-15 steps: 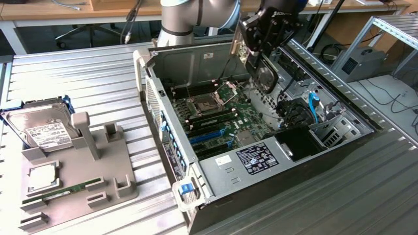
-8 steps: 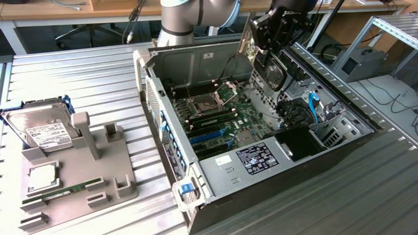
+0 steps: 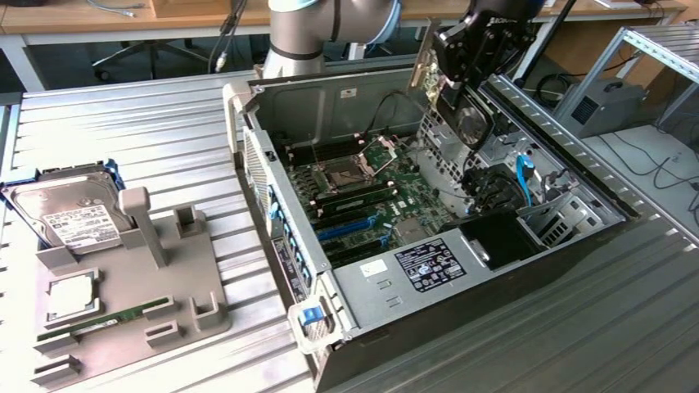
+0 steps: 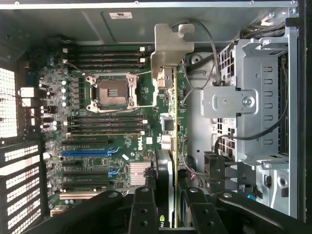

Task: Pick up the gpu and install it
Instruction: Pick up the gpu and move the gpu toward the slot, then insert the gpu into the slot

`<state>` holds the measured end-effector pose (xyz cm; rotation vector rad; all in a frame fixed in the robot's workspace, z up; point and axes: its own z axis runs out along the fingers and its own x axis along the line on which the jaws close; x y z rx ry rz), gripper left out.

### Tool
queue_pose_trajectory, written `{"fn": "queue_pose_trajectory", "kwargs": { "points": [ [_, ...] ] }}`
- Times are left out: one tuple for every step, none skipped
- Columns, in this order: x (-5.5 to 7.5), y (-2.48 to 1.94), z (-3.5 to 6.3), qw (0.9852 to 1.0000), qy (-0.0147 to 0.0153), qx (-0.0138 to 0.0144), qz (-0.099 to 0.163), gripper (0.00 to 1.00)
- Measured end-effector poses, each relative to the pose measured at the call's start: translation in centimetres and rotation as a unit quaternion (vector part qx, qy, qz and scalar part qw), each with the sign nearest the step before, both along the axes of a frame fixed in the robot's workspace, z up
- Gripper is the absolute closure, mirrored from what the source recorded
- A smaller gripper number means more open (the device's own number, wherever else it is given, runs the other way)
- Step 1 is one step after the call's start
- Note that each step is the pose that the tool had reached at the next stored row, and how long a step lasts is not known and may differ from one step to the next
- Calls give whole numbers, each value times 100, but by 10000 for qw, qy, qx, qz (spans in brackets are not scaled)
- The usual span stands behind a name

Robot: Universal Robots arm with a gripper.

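Where the arm reaches over the open case (image 3: 361, 286), the gripper (image 3: 467, 78) is closed partway on the gpu (image 3: 435, 70), one finger on each face, holding the card on edge. In the exterior view the gpu hangs raised near the case's upper rim, well apart from the grey holder (image 3: 131, 286) on that view's left, which carries the hard drive (image 3: 71, 214) and RAM stick (image 3: 104, 321). In the wrist view the fingers (image 4: 144, 207) flank the card's cooler, and the gpu (image 4: 168, 48) points its metal bracket away from the gripper (image 4: 168, 207), over the motherboard (image 4: 97, 122) beside the CPU socket (image 4: 111, 92).
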<state>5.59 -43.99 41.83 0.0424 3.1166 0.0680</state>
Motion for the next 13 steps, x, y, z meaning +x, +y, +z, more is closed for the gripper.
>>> {"fn": "queue_pose_trajectory", "kwargs": {
  "points": [
    [0, -1, 0, 10000, 0, 0, 0, 73],
    [0, -1, 0, 10000, 0, 0, 0, 73],
    [0, -1, 0, 10000, 0, 0, 0, 73],
    [0, -1, 0, 10000, 0, 0, -1, 73],
    [0, -1, 0, 10000, 0, 0, 0, 73],
    [0, -1, 0, 10000, 0, 0, 0, 73],
    [0, -1, 0, 10000, 0, 0, 0, 73],
    [0, -1, 0, 10000, 0, 0, 0, 73],
    [0, -1, 0, 10000, 0, 1, 0, 73],
    [0, -1, 0, 10000, 0, 0, 0, 73],
    [0, -1, 0, 10000, 0, 1, 0, 73],
    [0, -1, 0, 10000, 0, 0, 0, 73],
    [0, -1, 0, 10000, 0, 0, 4, 73]
  ]
}}
